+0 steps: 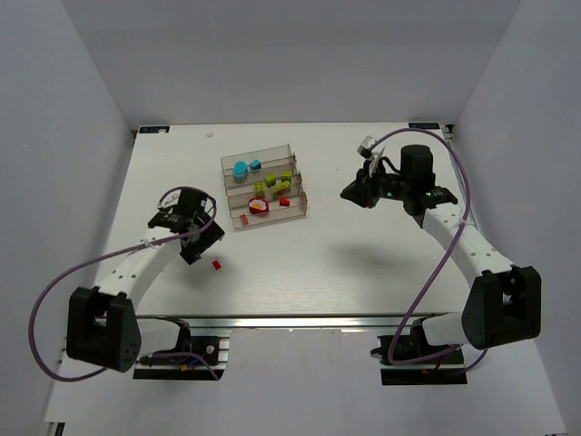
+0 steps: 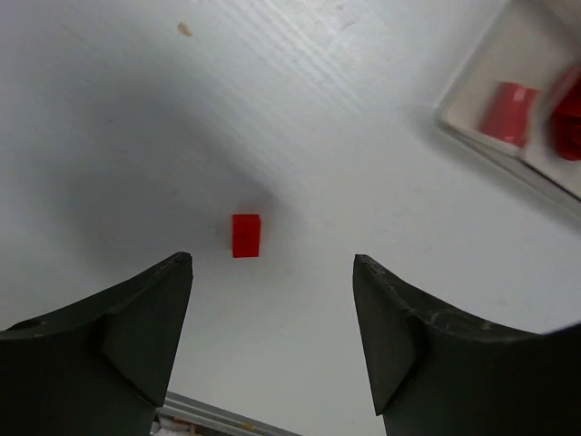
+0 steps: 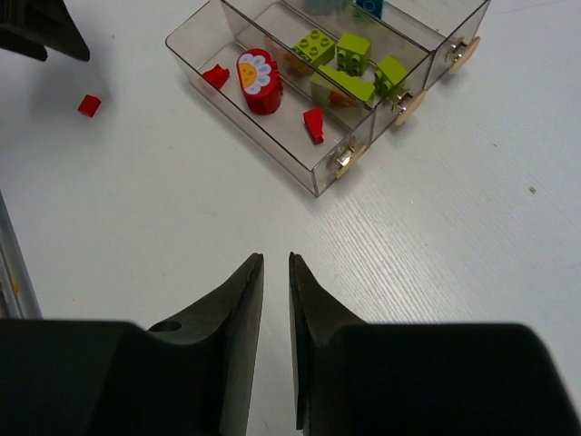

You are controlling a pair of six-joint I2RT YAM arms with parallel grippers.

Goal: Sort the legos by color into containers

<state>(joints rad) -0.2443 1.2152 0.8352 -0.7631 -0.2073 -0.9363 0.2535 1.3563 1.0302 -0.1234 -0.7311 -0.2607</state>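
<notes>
One loose red lego [image 1: 217, 264] lies on the white table in front of the containers; it shows in the left wrist view [image 2: 246, 235] and in the right wrist view [image 3: 88, 105]. My left gripper [image 1: 201, 245] is open and empty, just above the table, with the red lego just beyond its fingertips [image 2: 177, 272]. The containers [image 1: 300, 195] hold cyan legos [image 1: 245, 167] in the far trough, green legos [image 1: 272, 184] in the middle and red legos [image 1: 259, 207] in the near one. My right gripper [image 1: 354, 193] hangs right of the rack, jaws nearly together, empty [image 3: 276, 259].
The red trough's corner [image 2: 472, 136] lies up and right of the left gripper, with red pieces [image 2: 508, 111] inside. From the right wrist I see the rack's near wall [image 3: 238, 123] and round knobs [image 3: 343, 160] on its end. White walls enclose the table.
</notes>
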